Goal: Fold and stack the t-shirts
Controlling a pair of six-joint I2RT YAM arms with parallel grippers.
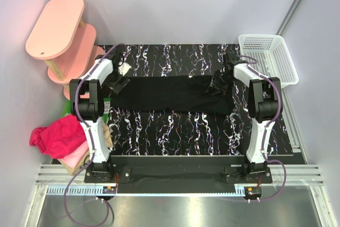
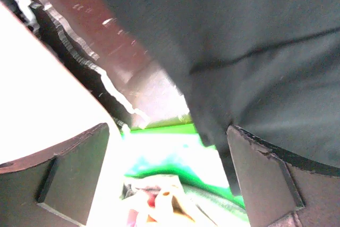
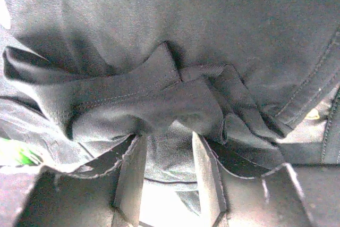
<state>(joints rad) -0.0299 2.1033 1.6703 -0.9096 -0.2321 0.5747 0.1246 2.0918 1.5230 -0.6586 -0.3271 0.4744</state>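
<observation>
Black t-shirt (image 1: 170, 95) sits loose under right gripper (image 3: 167, 150), beside spread left gripper (image 2: 167, 129).

We see that the black t-shirt (image 1: 170, 95) is soft, dull cloth with stitched seams, and the pink t-shirts (image 1: 58, 134) are soft cloth too. The table (image 1: 175, 131) is smooth and shiny, black with white streaks like stone. The basket (image 1: 258, 36) is white plastic full of holes, the shelf (image 1: 56, 27) looks like smooth pink painted wood, and the left fingers (image 2: 74, 176) are dull and dark.
</observation>
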